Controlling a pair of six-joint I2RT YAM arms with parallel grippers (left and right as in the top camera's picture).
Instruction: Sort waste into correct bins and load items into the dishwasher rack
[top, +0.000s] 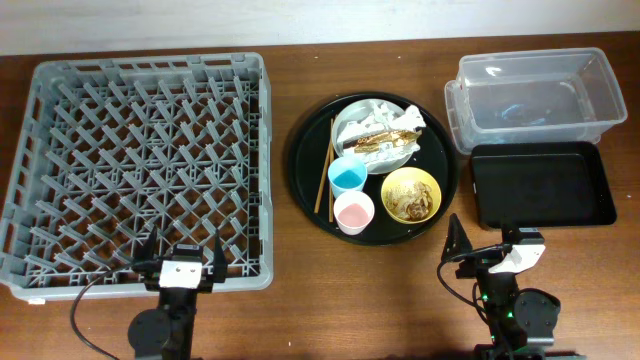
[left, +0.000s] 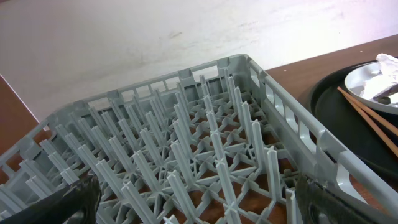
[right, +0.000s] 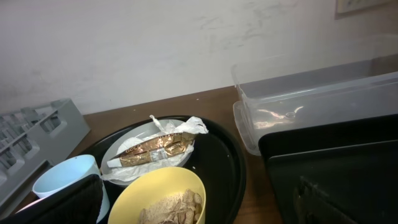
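The large grey dishwasher rack (top: 140, 160) fills the left of the table and the left wrist view (left: 186, 149). A round black tray (top: 310, 190) holds a white plate (top: 346, 128) with napkins and a gold wrapper (top: 385, 135), a light-blue cup (top: 348, 177), a pink cup (top: 353, 211), a yellow bowl (top: 411, 194) with tan scraps, and chopsticks (top: 326, 165). The clear tub (top: 535, 95) and black rectangular tray (top: 540, 185) sit at the right. My left gripper (top: 180, 268) is open at the rack's near edge. My right gripper (top: 490, 255) is open, near the bowl (right: 161, 199) and wrapper (right: 152, 149).
The rack's pegs stand right in front of the left gripper. The black rectangular tray (right: 336, 168) lies close on the right of the right gripper, with the clear tub (right: 311, 99) behind it. Bare wooden table lies between the round tray and the bins.
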